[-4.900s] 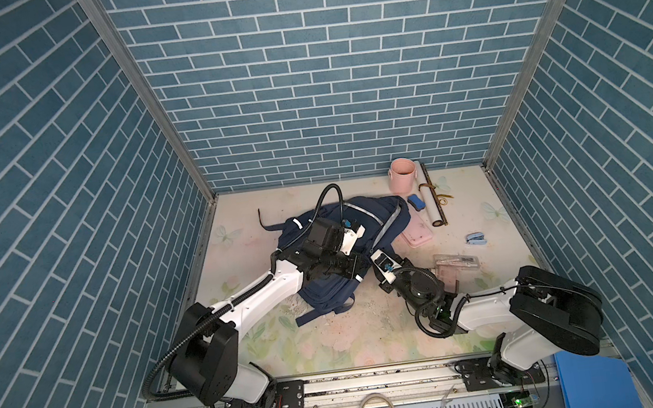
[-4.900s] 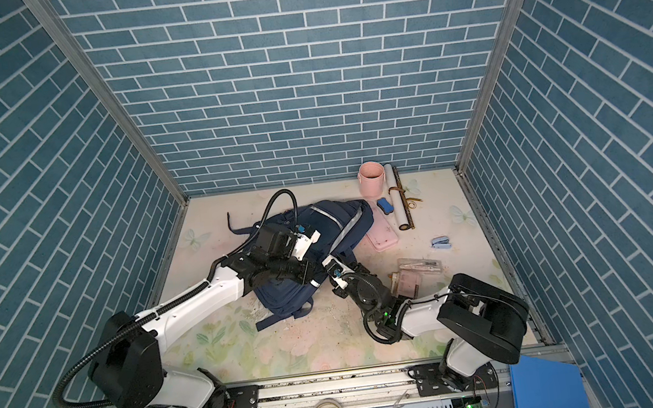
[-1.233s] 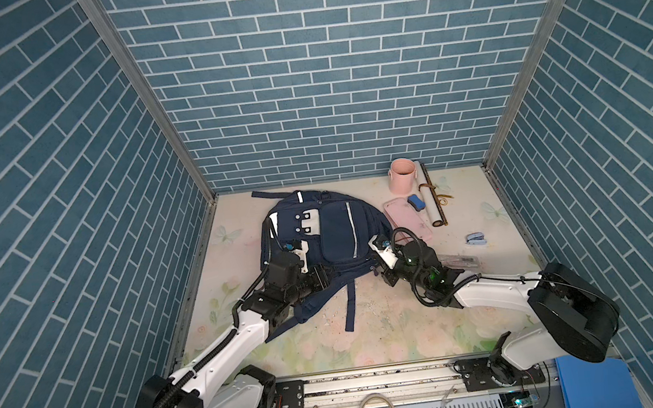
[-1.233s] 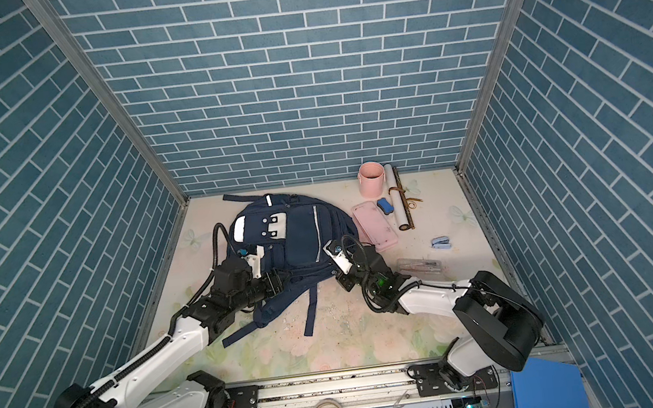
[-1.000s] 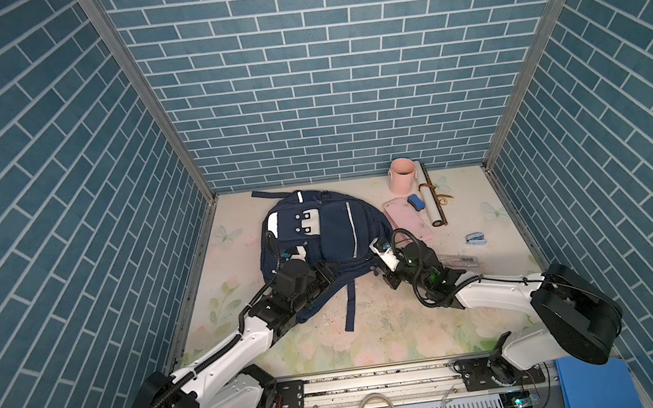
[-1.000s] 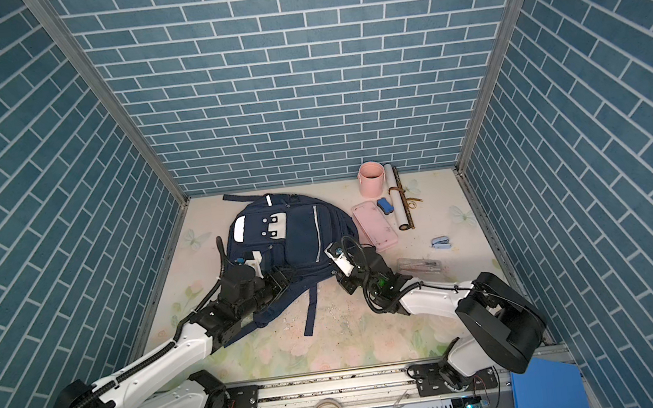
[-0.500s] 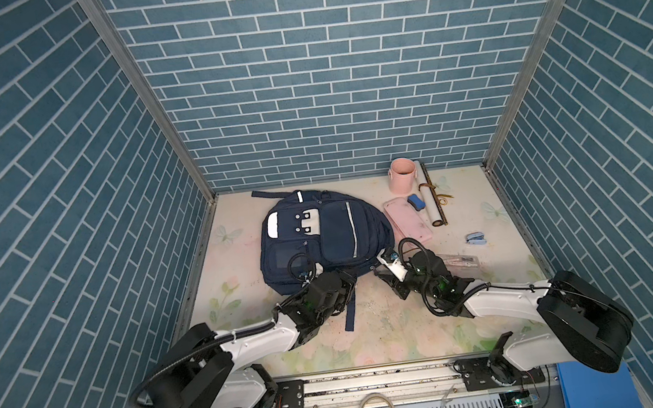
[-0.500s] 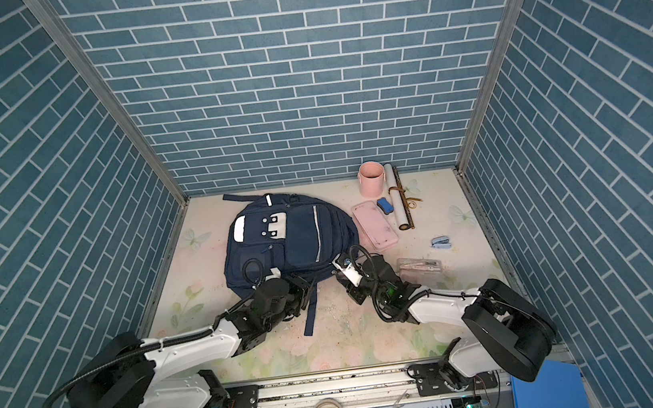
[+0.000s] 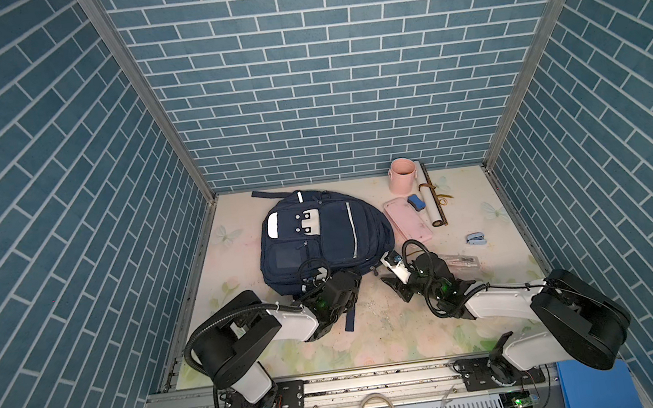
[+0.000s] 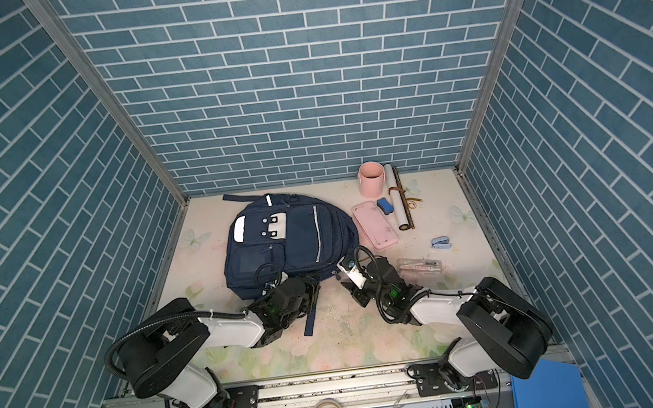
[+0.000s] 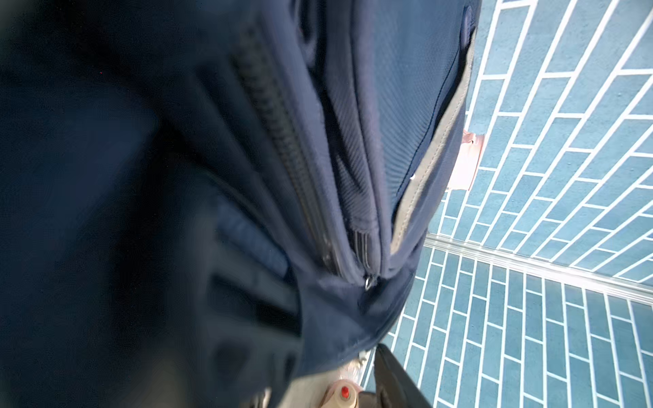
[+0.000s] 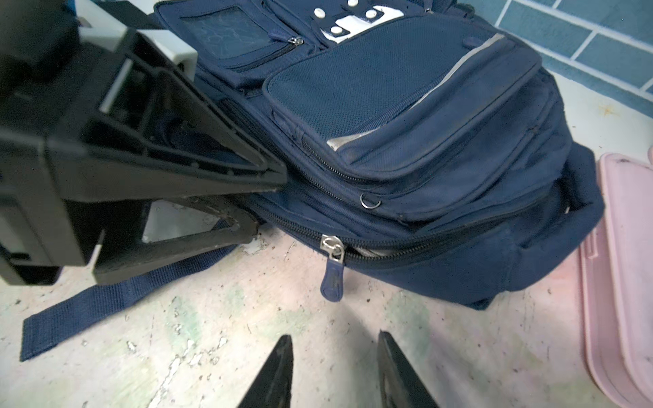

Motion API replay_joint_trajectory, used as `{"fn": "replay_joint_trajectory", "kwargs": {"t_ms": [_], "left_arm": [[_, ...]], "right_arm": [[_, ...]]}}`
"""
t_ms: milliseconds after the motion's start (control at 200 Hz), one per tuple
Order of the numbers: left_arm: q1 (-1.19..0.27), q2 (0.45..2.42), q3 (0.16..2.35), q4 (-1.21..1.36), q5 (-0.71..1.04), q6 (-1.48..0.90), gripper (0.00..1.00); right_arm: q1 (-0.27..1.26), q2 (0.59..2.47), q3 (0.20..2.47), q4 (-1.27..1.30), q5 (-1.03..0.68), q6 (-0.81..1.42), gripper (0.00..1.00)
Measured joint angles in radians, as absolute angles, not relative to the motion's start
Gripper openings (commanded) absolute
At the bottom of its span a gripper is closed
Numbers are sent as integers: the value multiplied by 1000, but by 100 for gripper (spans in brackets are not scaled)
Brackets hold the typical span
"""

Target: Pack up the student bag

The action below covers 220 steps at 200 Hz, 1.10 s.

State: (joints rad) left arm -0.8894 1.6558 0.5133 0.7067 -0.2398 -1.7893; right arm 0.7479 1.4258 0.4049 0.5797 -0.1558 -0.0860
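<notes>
Evidently the student bag (image 9: 320, 235) lies flat, front pockets up, left of centre on the table (image 9: 381, 332), so that its main zipper runs along the near side facing both arms. The left gripper (image 12: 267, 202) sits astride that near edge, one finger over the top fabric and the other at table level. Whether it actually pinches the fabric cannot be told, but the pose suits anchoring the bag against a pull. The right gripper (image 12: 334, 337) hovers low over bare table, jaws parted and empty, lined up on the zipper pull (image 12: 332, 279) just ahead, likely to grasp it. A pink case (image 9: 408, 221) waits just beside the bag.
</notes>
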Motion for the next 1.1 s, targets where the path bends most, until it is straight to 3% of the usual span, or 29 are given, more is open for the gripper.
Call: {"fn": "replay_joint_trajectory", "kwargs": {"t_ms": [80,235,370,530,1100], "left_arm": [[-883,1685,527,719,-239,-1796,42],[-871,1718,528,745,-229,-1804,18],[-859,1737,528,783,-212,-1812,5],[-854,1740,532,791,-186,-1807,0],[-868,1643,550,751,-174,-1751,0]], "right_arm": [[743,1445,405,589,-172,-86,41],[721,1472,405,624,-214,-86,40],[707,1504,405,661,-254,-96,40],[705,1530,405,698,-286,-121,41],[684,1596,473,727,-335,-139,36]]}}
